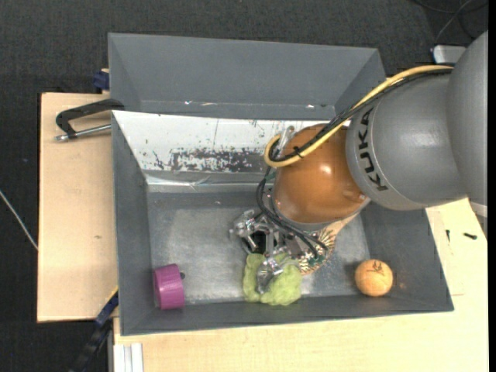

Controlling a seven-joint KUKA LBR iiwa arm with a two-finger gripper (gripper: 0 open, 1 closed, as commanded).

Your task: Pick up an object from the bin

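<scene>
Camera view: the gripper [266, 266] is seen low in the grey bin [132, 231], directly over a yellow-green soft lump [280, 287] that lies at the front middle of the floor, close to the near wall. Whether the gripper is spread or pressed together cannot be told, since its tip is lost against the lump below the orange wrist cover [314, 180]. For a good grasp, the lump should be centred under the tip and taken at its thick middle, not at a loose edge, and the near wall should be kept clear on the lift. Four things are counted: one yellow-green lump, one purple cylinder [168, 287] at the front left, one orange round fruit [373, 277] at the front right, and one patterned piece [319, 256], partly hidden beside the gripper.
</scene>
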